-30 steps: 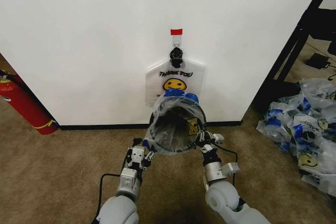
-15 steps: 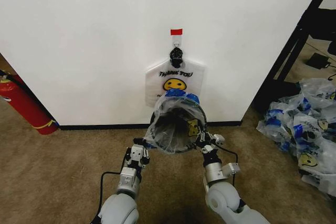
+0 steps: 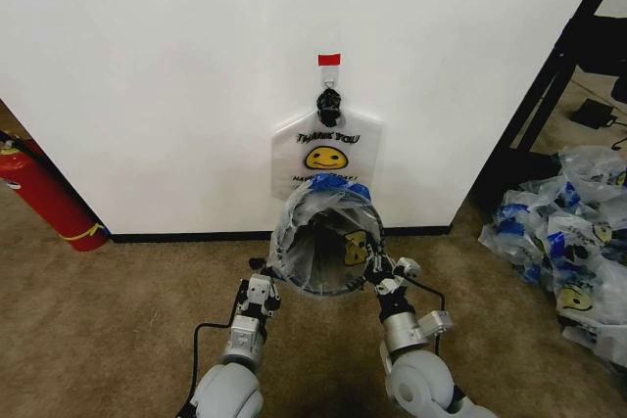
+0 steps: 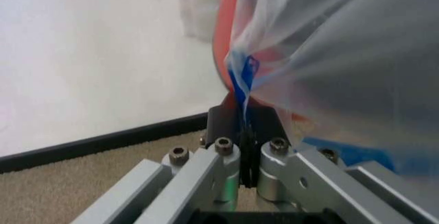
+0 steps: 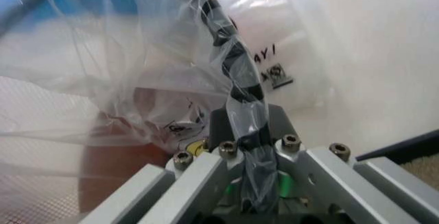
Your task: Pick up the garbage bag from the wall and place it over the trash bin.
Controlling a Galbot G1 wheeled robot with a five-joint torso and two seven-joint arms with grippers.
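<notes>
Left gripper point(image 3: 265, 271): you have it low in front of the wall, at the left side of the bag's mouth. In your left wrist view the left gripper point(image 4: 241, 131) has its jaws pressed together on a twisted blue-and-clear fold of plastic, so it is pinching the garbage bag's edge.

Garbage bag point(image 3: 323, 237): you see it stretched open into a round mouth between your two grippers, just in front of the wall. Blue patches sit along its upper rim and a yellow smiley shows on its inner right side. In the left wrist view the garbage bag point(image 4: 329, 64) billows away from the jaws as a see-through sheet.

Trash bin point(image 3: 315, 259): you can make out its dark inside through the opened bag, which is draped around it. A red curve of the trash bin point(image 4: 221, 44) shows behind the plastic in the left wrist view.

Right gripper point(image 3: 380, 269): you have it at the right side of the bag's mouth, a little higher than the left one. In your right wrist view the right gripper point(image 5: 245, 129) is clamped on the trash bin's rim, covered in clear plastic, that runs between its jaws.

Wall point(image 3: 157, 75): plain white with a black baseboard. A second printed bag point(image 3: 328, 147) hangs on it above the bin, under a red tape strip point(image 3: 329, 59).

Fire extinguisher point(image 3: 44, 193): it leans at the far left, well apart from the bin.

Heap of bags point(image 3: 568, 242): it lies on the carpet at the far right.
</notes>
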